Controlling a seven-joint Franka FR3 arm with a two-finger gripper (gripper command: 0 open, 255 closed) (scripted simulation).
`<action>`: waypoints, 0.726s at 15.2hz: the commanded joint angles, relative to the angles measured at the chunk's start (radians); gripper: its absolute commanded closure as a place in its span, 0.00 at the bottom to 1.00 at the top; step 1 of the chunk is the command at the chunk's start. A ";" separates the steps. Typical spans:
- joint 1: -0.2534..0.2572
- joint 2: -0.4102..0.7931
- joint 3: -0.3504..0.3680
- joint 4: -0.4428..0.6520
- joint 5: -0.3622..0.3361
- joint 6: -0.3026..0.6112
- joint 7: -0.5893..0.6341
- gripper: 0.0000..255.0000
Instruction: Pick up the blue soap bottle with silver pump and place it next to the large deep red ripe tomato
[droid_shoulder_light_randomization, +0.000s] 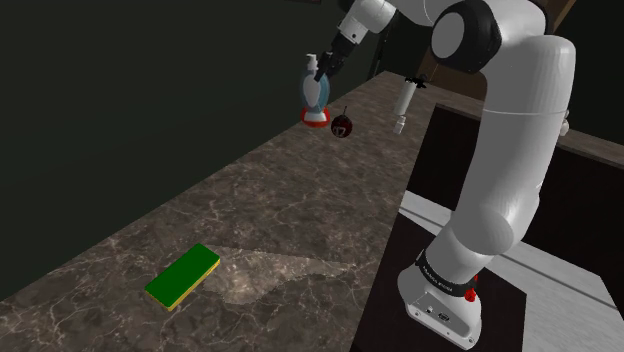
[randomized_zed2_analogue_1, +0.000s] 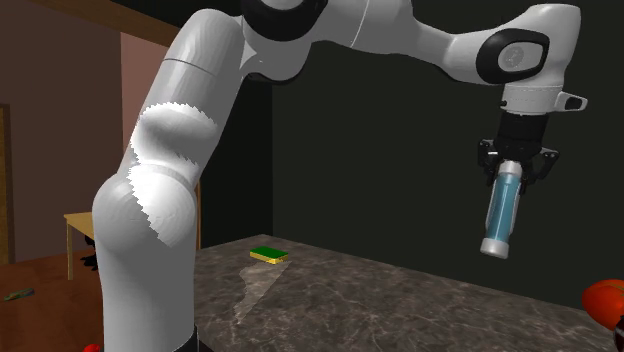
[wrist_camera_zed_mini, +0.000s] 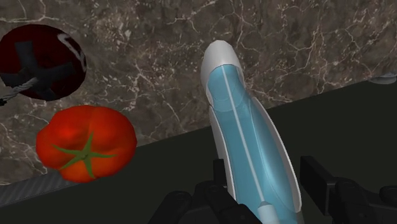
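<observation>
Wrist view — blue bottle (wrist_camera_zed_mini: 245, 133) in claw (wrist_camera_zed_mini: 267, 173)

A glossy white, rounded arm (droid_shoulder_light_randomization: 515, 150) is jointed by dark round caps (droid_shoulder_light_randomization: 465, 35), tipped by an all-black two-finger gripper (randomized_zed2_analogue_1: 517, 178) and marked by a red knob (droid_shoulder_light_randomization: 470, 296).

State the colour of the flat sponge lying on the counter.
Green on top with a yellow lower layer; the shoulder view shows the sponge best.
</observation>
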 joint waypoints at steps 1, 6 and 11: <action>0.002 0.002 0.002 -0.024 0.005 0.024 -0.011 1.00; 0.005 0.013 0.007 -0.074 0.019 0.079 -0.037 1.00; 0.006 0.028 0.013 -0.117 0.037 0.131 -0.064 1.00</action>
